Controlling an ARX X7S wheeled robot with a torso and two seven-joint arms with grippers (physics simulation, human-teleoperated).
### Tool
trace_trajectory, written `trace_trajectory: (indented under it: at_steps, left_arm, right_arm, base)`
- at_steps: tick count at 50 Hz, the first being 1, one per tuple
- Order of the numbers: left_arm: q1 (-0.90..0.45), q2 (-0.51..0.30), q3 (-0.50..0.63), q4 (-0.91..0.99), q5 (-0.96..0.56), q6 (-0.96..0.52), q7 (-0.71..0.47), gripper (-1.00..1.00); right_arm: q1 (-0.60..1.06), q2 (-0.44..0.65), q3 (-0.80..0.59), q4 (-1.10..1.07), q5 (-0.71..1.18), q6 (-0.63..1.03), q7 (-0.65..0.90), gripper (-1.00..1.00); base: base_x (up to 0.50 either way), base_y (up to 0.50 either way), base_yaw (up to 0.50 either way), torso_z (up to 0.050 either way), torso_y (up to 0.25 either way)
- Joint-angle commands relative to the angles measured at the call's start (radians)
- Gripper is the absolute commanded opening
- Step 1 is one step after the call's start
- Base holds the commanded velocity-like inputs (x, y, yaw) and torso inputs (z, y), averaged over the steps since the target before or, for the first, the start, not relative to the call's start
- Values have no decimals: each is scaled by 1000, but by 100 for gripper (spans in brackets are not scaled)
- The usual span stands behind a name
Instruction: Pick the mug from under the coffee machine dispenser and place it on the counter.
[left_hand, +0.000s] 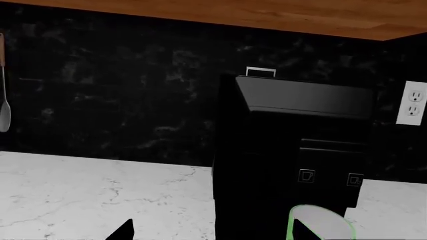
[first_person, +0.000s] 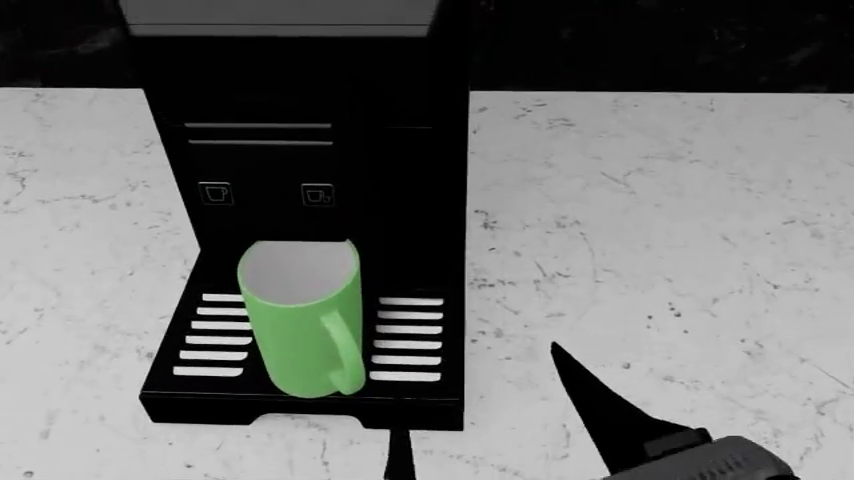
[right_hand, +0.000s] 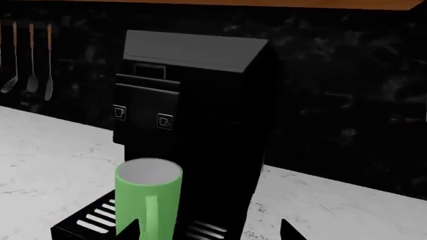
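Nothing is done yet: mug (first_person: 302, 318) stands on the machine's (first_person: 304, 130) tray, unheld, right gripper (right_hand: 210, 226) open before it, left gripper's opening unclear, surface (first_person: 667, 230) placement remaining.

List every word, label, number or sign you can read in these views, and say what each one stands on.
No words, brand names or numbers can be read in any view.
Two small cup-icon signs, pictures rather than letters, on the front buttons of the coffee machine dispenser: left icon, right icon.
The mug is plain green, no print.
The wall outlet shows only sockets, no text.
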Motion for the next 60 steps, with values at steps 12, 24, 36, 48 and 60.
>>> trace_trajectory:
  at_steps: [12, 24, 36, 48, 60]
  left_arm:
    - [35, -3, -27, -7, 1, 2, 4, 100]
    - [67, -5, -42, -2, 19, -1, -10, 100]
    - [86, -6, -54, -4, 19, 0, -6, 100]
    - [102, -1, -72, -12, 12, 2, -3, 100]
    - [129, -3, -85, -14, 23, 0, -9, 100]
  right_arm:
    - [-59, -175, 30, 223, 83, -41, -150, 100]
    - [-99, -233, 39, 301, 126, -54, -201, 100]
    - [-114, -293, 50, 373, 169, -47, -253, 100]
    - [-105, -313, 68, 401, 190, -45, -287, 100]
    - [-121, -334, 84, 450, 210, -59, -329, 100]
  base:
    - [0, 0, 0, 0, 0]
    - [0, 0, 0, 0, 0]
    - [0, 0, 0, 0, 0]
    - [0, 0, 0, 0, 0]
    - [0, 0, 0, 0, 0]
